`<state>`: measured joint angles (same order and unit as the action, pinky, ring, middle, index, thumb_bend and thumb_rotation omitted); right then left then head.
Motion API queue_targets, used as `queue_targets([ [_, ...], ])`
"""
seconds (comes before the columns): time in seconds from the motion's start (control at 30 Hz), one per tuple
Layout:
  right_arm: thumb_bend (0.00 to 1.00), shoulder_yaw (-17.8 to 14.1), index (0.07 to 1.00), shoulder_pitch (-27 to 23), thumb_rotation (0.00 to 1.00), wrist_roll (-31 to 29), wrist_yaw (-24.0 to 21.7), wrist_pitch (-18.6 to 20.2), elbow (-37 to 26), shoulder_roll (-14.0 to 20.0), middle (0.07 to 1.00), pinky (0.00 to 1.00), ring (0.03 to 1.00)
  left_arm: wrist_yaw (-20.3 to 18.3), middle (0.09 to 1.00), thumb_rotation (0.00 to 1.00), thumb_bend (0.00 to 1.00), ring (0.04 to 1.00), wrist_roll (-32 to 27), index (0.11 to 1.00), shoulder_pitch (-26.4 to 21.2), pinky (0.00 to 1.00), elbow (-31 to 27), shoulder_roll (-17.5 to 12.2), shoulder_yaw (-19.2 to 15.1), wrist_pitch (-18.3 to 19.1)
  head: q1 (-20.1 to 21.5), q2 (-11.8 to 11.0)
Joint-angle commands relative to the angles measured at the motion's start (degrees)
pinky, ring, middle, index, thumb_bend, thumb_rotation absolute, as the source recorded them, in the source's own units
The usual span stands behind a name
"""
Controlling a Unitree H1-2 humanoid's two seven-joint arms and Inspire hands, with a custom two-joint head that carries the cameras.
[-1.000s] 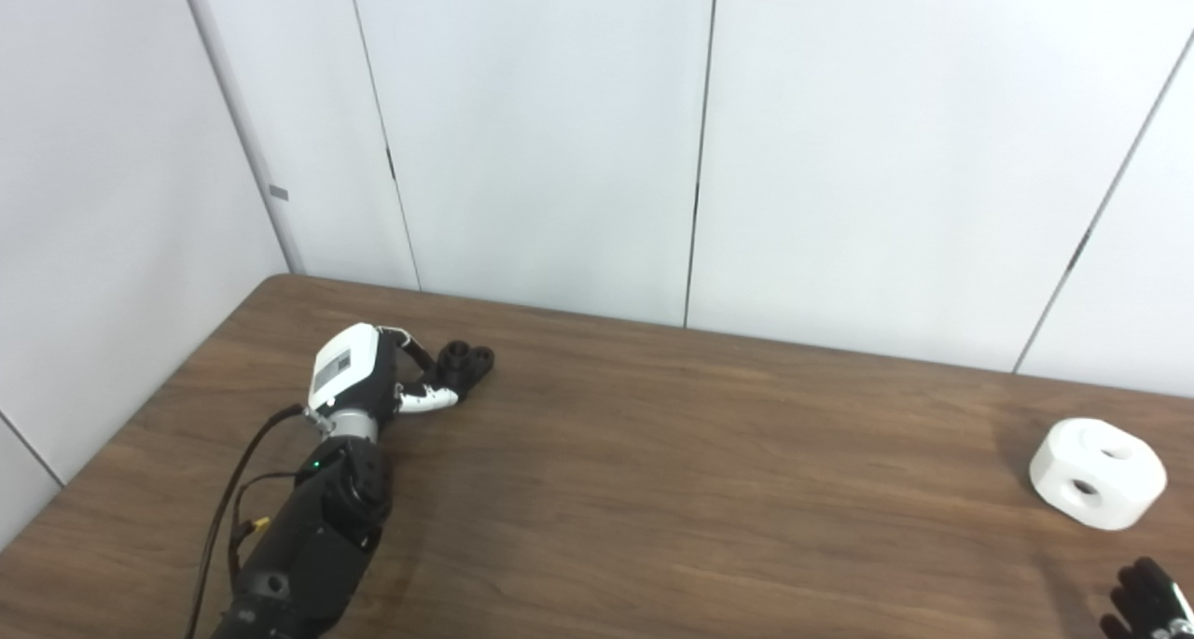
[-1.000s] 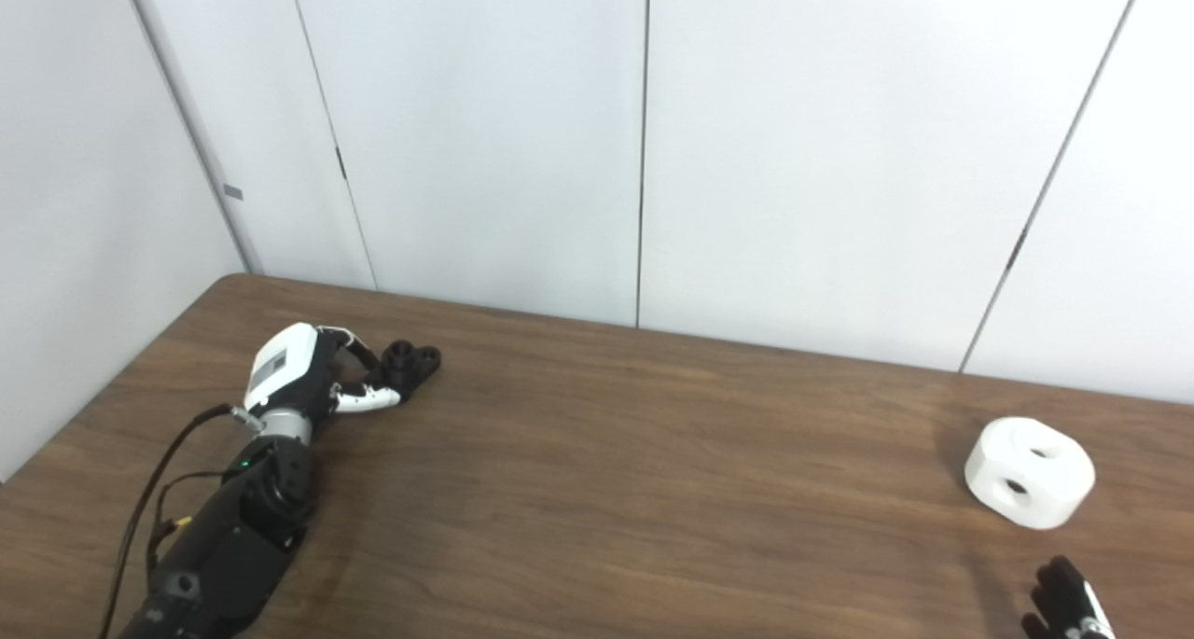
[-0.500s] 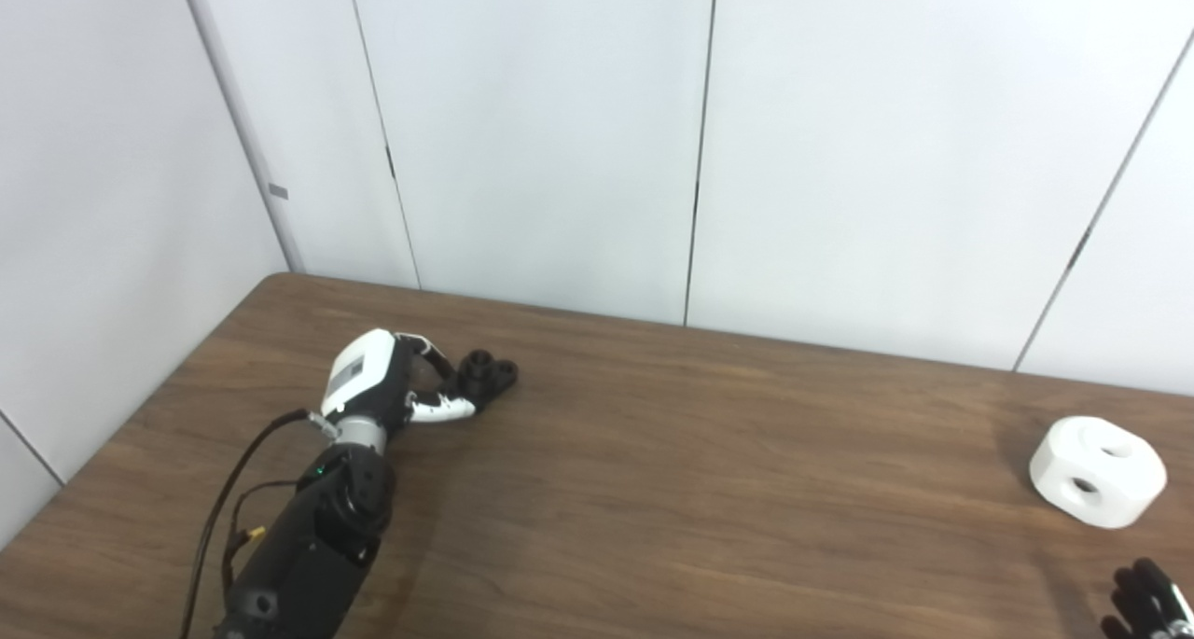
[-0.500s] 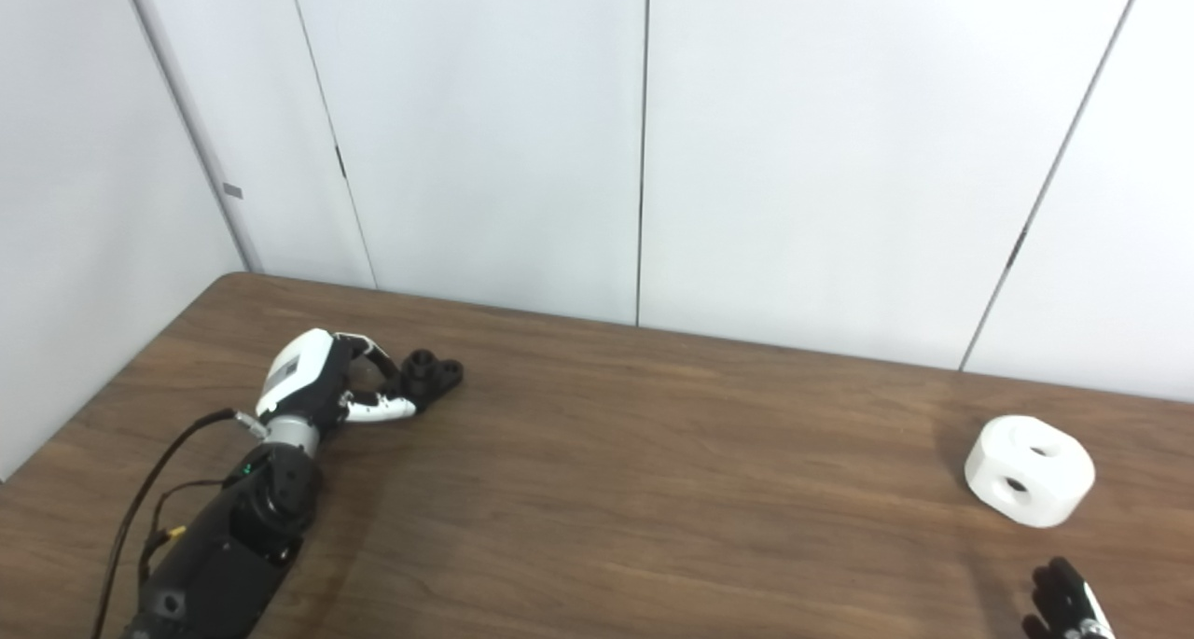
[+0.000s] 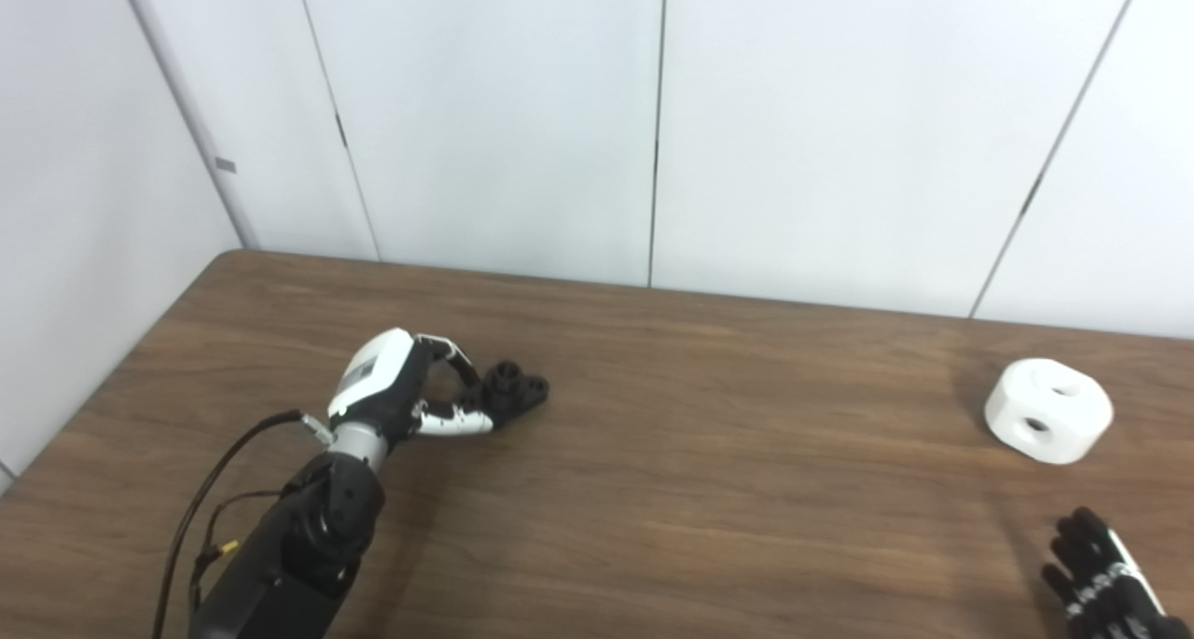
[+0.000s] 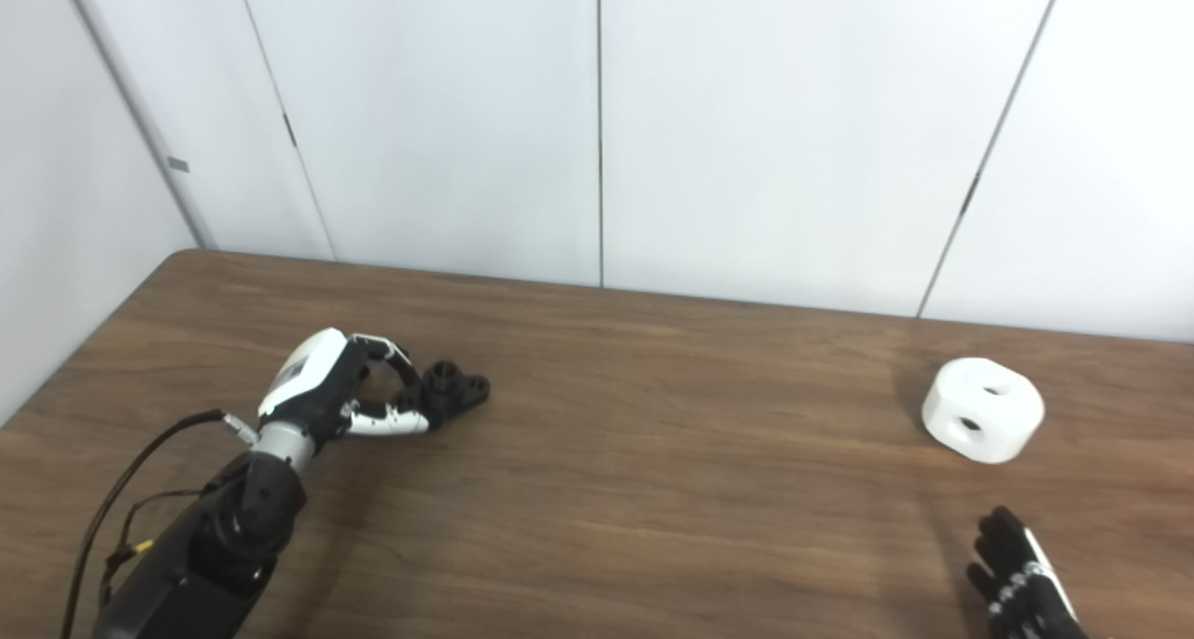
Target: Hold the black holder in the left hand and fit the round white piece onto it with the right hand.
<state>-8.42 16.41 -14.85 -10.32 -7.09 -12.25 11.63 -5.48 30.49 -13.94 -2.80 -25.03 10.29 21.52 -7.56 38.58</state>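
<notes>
The black holder [image 5: 513, 395] is lying on the left part of the wooden table [image 5: 709, 452], and the left hand [image 5: 401, 392] has closed around its near end: the fingers [image 5: 464, 368] are curling over it from behind and the thumb [image 5: 457, 423] is pressing in from the front. The holder's base is resting on the table. The round white piece [image 6: 981, 409] is sitting far away on the right side of the table, with two round holes showing, and nothing is touching it.

The two views are showing almost the same thing. In the right eye view, a little more of the gap between the curled fingers and the thumb is visible, and the holder's two raised round parts are standing out more clearly. In the left eye view, the white piece is lying closer to the picture's right edge.

The right hand [image 6: 1021, 578] is low in the right corner, well apart from the white piece, and the frame is cutting it off. Dark fingers with white bands, slightly spread and pointing up, are visible, holding nothing. How firmly the left hand is gripping the holder is hard to see, because the fingers are covering the contact.
</notes>
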Motion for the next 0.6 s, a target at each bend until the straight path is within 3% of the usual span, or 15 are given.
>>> queue_targets([
  [0.0, 0.73, 0.8, 0.937, 0.65, 0.95, 0.2, 0.32, -0.21, -1.07, -1.21, 0.95, 0.93, 0.965, -2.0, 0.752, 0.05, 0.52, 0.805, 0.33, 0.486, 0.6, 0.72, -2.45, 0.48, 1.68, -1.1, 0.48, 0.35],
  [0.13, 0.7, 1.42, 0.933, 0.8, 0.97, 0.98, 0.87, 0.76, -2.82, -1.83, 0.945, 0.93, 0.954, -3.8, 0.778, 0.05, 0.52, 0.823, 0.47, 0.486, 2.42, 0.74, -5.73, 0.92, 3.81, -1.73, 1.83, 1.08],
  [0.3, 0.68, 2.44, 0.945, 1.11, 0.96, 1.82, 1.6, 1.78, -4.68, -2.37, 0.953, 0.92, 0.959, -5.35, 0.839, 0.05, 0.52, 0.936, 0.56, 0.486, 4.5, 0.92, -8.71, 1.3, 6.21, -3.94, 3.68, 2.24],
  [0.4, 0.69, 2.98, 0.947, 1.16, 0.97, 2.81, 2.16, 2.73, -5.77, -2.8, 0.954, 0.92, 0.959, -5.58, 0.847, 0.05, 0.52, 0.943, 1.01, 0.486, 5.38, 0.99, -9.5, 1.6, 7.36, -6.74, 4.61, 2.75],
  [0.57, 0.7, 3.76, 0.952, 1.13, 0.98, 4.27, 3.2, 4.66, -7.34, -3.67, 0.957, 0.93, 0.966, -6.98, 0.841, 0.05, 0.52, 0.946, 2.47, 0.485, 6.26, 1.0, -11.21, 2.09, 9.21, -9.56, 5.76, 3.52],
])
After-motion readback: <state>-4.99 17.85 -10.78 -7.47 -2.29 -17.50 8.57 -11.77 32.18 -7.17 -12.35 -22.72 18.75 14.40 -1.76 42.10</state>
